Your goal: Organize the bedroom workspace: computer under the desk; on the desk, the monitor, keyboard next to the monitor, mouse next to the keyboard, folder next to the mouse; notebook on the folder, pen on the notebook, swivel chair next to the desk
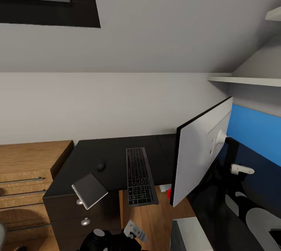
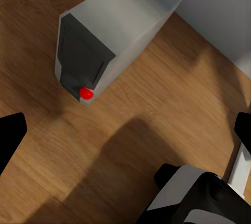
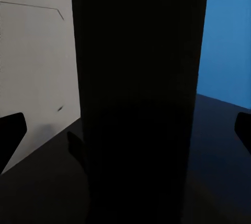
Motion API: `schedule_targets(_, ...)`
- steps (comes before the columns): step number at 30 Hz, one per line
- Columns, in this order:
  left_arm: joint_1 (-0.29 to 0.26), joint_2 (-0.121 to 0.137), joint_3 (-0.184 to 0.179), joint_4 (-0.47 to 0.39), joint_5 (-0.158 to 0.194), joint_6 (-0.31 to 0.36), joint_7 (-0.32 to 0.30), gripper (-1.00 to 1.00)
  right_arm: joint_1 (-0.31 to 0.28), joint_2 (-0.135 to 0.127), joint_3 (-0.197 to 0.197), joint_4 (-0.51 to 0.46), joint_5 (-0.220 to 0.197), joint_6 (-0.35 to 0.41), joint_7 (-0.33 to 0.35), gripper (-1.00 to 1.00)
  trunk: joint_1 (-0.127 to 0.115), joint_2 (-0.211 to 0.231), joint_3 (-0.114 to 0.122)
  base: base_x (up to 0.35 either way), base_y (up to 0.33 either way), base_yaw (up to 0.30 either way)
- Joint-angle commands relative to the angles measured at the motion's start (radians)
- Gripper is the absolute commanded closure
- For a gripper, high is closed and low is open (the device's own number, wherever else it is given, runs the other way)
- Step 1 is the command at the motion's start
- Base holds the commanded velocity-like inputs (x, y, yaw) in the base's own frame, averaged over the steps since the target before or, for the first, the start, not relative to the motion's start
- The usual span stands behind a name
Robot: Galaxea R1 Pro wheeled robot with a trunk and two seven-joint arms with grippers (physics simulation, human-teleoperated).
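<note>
Right tool (image 3: pixel 125 130) spread around monitor stand (image 3: pixel 138 98) (not touching); left tool (image 2: pixel 125 130) apart, above computer (image 2: pixel 110 31)

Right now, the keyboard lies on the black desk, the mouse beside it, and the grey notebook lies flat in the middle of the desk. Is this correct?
Not quite. The keyboard and the mouse are on the desk, but in the head view the notebook sits at the desk's front corner, tilted and hanging over the edge above the drawers, not flat in the middle.

a broad black upright post (image 3: pixel 138 98) rises between the spread black fingertips (image 3: pixel 10 135).
</note>
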Motion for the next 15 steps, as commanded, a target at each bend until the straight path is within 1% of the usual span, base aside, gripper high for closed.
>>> schedule_targets(1,-0.001,0.001,-0.001,-0.001,0.007,0.006,0.002,-1.0,-0.001,0.0,0.007,0.0,-0.005,-0.002,-0.004,-1.0,0.0,-0.001,-0.001,0.0,0.0,0.0)
schedule_targets(4,-0.001,0.001,-0.001,-0.001,0.007,0.006,0.002,-1.0,-0.001,0.0,0.007,0.0,-0.005,-0.002,-0.004,-1.0,0.0,-0.001,-0.001,0.002,0.0,0.0)
schedule_targets(10,-0.001,-0.005,-0.001,-0.001,0.007,0.006,0.002,-1.0,-0.001,0.0,0.007,0.0,-0.005,-0.002,-0.004,-1.0,0.0,-0.001,-0.001,0.097,0.0,0.0)
schedule_targets(15,-0.001,-0.008,-0.001,0.0,0.006,0.006,0.002,-1.0,-0.001,0.0,0.007,0.0,-0.005,-0.002,-0.004,-1.0,0.0,-0.001,-0.001,0.029,0.0,0.0)
